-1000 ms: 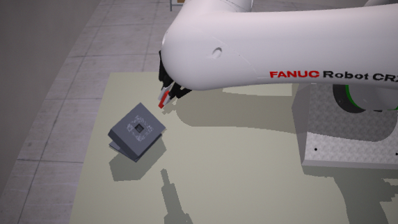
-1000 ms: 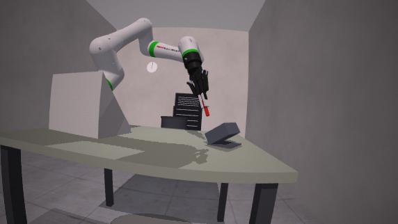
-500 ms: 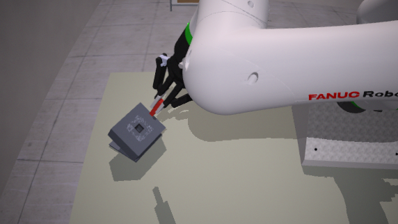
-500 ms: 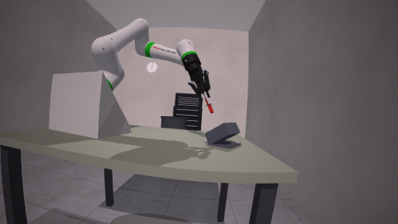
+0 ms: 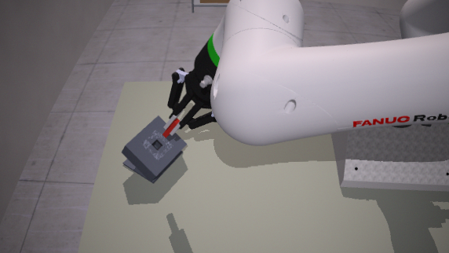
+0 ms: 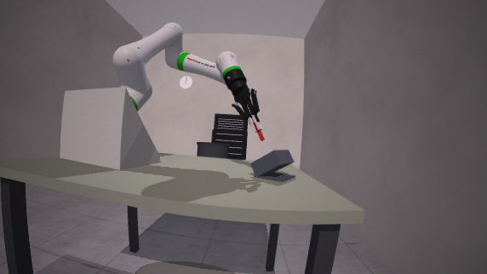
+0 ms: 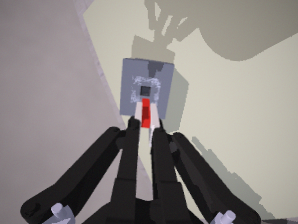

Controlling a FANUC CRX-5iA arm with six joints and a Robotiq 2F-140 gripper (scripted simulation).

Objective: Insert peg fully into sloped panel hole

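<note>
The big tabletop holds a gray sloped panel near its far corner. The panel has a small square hole in its tilted face. The black claw hangs in the air above the panel and is shut tight on the red peg. The peg is long and thin. It slants down, and its free end points at the hole, well above the panel.
</note>
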